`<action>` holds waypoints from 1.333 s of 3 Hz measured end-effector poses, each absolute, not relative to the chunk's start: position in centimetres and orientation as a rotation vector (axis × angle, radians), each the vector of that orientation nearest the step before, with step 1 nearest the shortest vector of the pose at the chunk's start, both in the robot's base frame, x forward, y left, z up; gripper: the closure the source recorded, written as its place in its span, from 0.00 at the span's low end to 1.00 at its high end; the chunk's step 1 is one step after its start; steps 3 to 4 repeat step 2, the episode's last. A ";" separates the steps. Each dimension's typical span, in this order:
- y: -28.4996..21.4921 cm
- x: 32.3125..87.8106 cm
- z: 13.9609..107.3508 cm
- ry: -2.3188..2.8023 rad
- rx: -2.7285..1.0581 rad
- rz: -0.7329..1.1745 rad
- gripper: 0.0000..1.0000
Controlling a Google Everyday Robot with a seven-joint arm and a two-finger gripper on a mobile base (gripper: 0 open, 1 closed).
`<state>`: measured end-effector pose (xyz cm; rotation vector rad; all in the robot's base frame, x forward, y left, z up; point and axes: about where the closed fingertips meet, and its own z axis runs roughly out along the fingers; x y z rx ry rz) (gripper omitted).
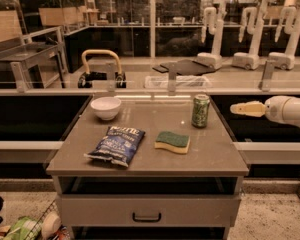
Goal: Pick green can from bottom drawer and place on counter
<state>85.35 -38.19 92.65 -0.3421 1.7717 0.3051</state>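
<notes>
Green against grey-brown stone, the green can (200, 111) stands upright on the counter (217, 151), toward its back right corner, set in from the edge and apart from the green-and-yellow sponge (173, 141) that lies nearer the front. I judge it sits there because that stretch of top is bare and is on my arm's side. The white bowl (106, 107) and the blue snack bag (115, 145) take up the left half. My gripper (242, 109) hangs out past the counter's right edge at about the can's height, pointing toward it but apart from it and grasping nothing. Whether it is released or clenched I cannot tell. With the can resting on its own base, I take the placing as done. The can is small, with a silver rim on top and pale markings down its green side, and I see no dent in it.
</notes>
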 end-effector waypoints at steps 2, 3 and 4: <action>-47.1 73.8 100.1 2.164 -0.151 -0.099 0.00; -47.1 73.8 100.1 2.164 -0.151 -0.099 0.00; -47.1 73.8 100.1 2.164 -0.151 -0.099 0.00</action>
